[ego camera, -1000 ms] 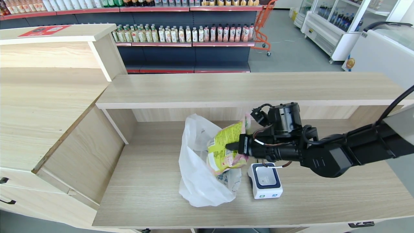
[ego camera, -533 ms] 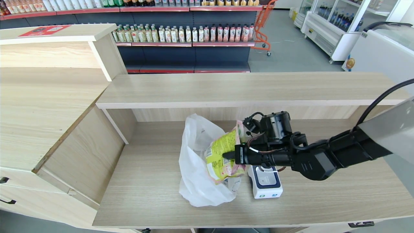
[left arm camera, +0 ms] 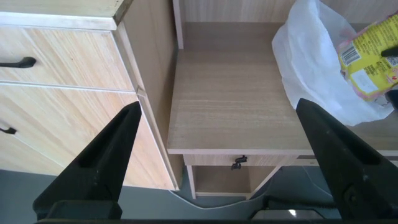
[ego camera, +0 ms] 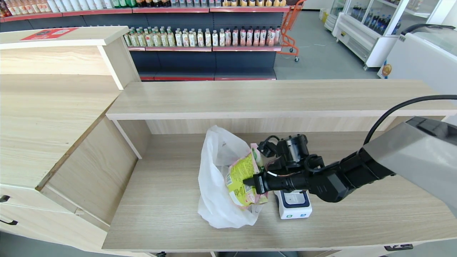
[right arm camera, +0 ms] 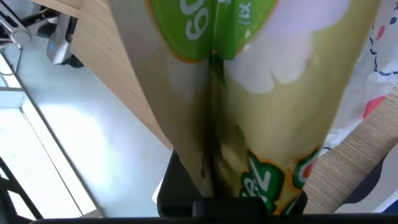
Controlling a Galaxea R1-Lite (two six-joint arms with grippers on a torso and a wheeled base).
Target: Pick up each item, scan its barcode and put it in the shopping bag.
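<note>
In the head view the right gripper (ego camera: 249,181) clamps the yellow snack packet (ego camera: 240,175) at the mouth of the shopping bag (ego camera: 214,189), mid-counter (ego camera: 171,221) beside the scanner (ego camera: 292,205); the left wrist view shows the left gripper (left arm camera: 217,106) spread wide, holding nothing, off the counter's front left corner; the right wrist view shows the snack packet pinched tight between the jaws.

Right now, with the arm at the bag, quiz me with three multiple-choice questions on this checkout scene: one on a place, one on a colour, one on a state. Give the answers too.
1. Where does the scanner stand relative to the shopping bag?
A. inside it
B. beside it on the counter
C. on the ledge above it

2. What colour is the snack packet mostly?
A. yellow-green
B. blue
C. black

3. How is the right gripper?
A. open and empty
B. shut on the snack packet
C. resting flat on the counter

Answers: 1 B, it sits on the wood on the bag's right side. 2 A, its face is yellow-green with pink at the edges. 3 B, it pinches the packet at the bag's mouth.
</note>
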